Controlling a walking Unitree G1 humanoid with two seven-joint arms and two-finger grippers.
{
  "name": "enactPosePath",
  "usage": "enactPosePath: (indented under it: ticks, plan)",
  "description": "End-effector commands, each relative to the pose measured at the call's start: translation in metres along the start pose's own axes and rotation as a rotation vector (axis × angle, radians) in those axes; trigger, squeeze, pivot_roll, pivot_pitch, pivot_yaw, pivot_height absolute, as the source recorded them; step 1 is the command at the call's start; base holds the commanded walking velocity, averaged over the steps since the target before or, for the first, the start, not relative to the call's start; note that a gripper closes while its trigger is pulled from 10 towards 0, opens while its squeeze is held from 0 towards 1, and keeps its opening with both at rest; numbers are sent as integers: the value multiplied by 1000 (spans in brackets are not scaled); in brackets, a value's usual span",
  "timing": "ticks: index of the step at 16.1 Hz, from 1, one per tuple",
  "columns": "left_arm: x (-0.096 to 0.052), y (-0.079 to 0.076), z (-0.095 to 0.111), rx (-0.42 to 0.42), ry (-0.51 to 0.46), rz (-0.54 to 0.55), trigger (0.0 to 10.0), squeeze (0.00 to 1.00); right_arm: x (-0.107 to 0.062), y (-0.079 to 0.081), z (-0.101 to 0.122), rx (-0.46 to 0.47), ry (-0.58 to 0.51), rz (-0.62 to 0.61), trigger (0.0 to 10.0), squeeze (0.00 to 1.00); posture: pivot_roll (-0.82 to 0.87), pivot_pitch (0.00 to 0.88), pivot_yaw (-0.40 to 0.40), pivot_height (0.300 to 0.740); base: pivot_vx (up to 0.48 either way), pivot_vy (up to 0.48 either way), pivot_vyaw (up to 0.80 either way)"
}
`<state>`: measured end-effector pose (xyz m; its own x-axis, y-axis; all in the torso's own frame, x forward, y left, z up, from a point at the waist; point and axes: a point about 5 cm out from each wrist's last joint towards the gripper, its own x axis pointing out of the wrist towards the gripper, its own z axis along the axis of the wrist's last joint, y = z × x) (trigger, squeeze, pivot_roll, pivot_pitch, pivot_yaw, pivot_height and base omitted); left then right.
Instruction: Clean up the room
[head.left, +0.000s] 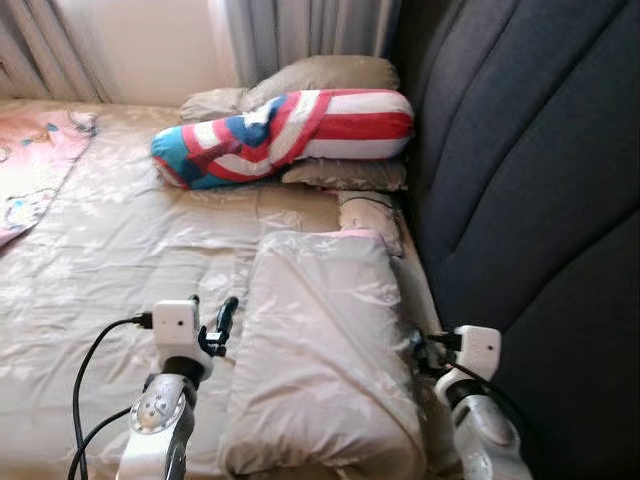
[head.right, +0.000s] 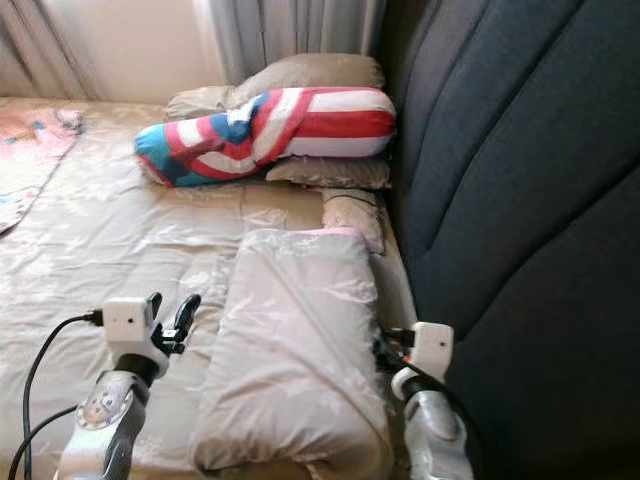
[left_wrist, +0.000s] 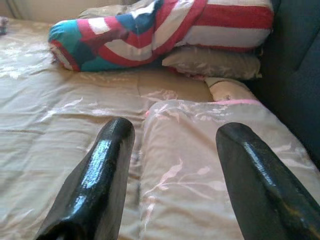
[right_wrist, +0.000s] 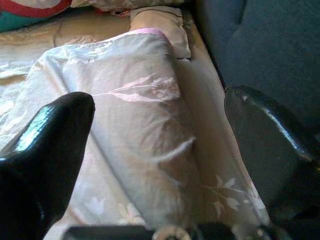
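The left end effector (head.left: 212, 322) and the right end effector (right_wrist: 160, 150) sit wide open and holding nothing, one on each side of the folded blanket (head.left: 320, 350) on the bed (head.left: 120, 260).

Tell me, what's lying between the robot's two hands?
A folded beige floral blanket lies between the left hand and right hand, seen in both eye views.

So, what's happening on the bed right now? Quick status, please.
Left claw open, beside the folded blanket. Right claw open, at its other edge by the headboard. Blanket flat, not gripped. Striped pillow beyond, nothing in the way.
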<state>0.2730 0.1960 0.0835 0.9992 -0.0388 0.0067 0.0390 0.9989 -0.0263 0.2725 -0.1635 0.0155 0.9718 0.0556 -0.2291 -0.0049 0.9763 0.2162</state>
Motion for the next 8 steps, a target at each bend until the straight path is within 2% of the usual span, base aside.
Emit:
enactPosePath:
  ticks: [1, 3, 6, 8]
  plan:
    - [-2, 1, -1, 12, 14, -3, 10000, 0, 0, 2, -2, 15, 7, 0, 10000, 0, 0, 69, -79, 740, 0, 0, 0]
    - [-2, 1, -1, 12, 15, -3, 10000, 0, 0, 3, -2, 16, 7, 1, 10000, 0, 1, 69, -78, 740, 0, 0, 0]
    - [-2, 1, -1, 16, 17, -8, 10000, 0, 0, 3, -2, 18, 7, 0, 10000, 0, 0, 69, -76, 740, 0, 480, 0]
    - [-2, 0, -1, 20, 14, -10, 10000, 0, 0, 3, -2, 19, 6, -1, 10000, 0, 1, 68, -74, 740, 0, 0, 0]
